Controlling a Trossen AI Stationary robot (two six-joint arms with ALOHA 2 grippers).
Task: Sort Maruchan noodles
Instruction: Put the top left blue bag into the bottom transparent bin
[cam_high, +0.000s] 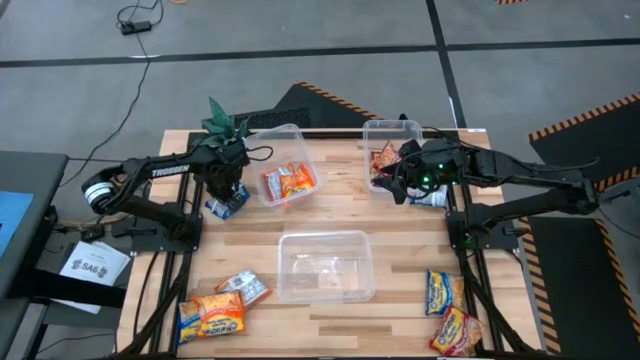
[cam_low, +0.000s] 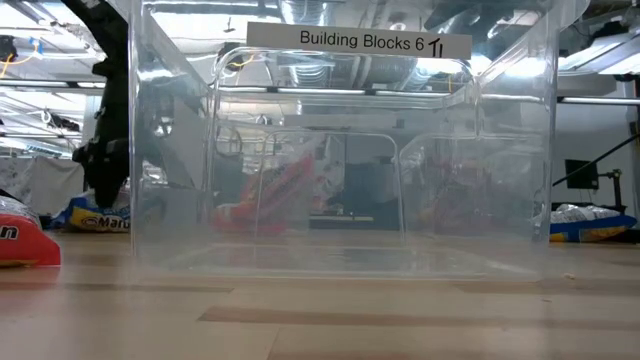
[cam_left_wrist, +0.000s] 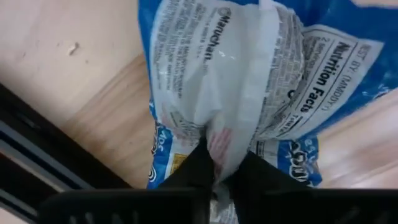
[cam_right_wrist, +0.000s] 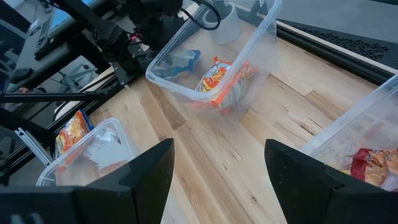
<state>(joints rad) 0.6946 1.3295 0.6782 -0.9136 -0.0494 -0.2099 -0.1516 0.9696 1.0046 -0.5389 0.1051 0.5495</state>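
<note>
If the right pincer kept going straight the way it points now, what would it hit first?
Probably the bare tabletop between the tubs. The right pincer is open and angled down at the wood, short of the tub holding orange packets; depth is uncertain.

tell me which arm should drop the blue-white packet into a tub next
Left. The left gripper is already shut on the crinkly blue-white plastic noodle packet, beside the clear plastic tub holding red-orange packets. The right gripper is open and empty by the far-right tub.

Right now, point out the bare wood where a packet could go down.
Free: the strip between the middle tub and the two back tubs. Crowded: the front left packets, the front right packets, and the left claw holding a blue packet.
</note>
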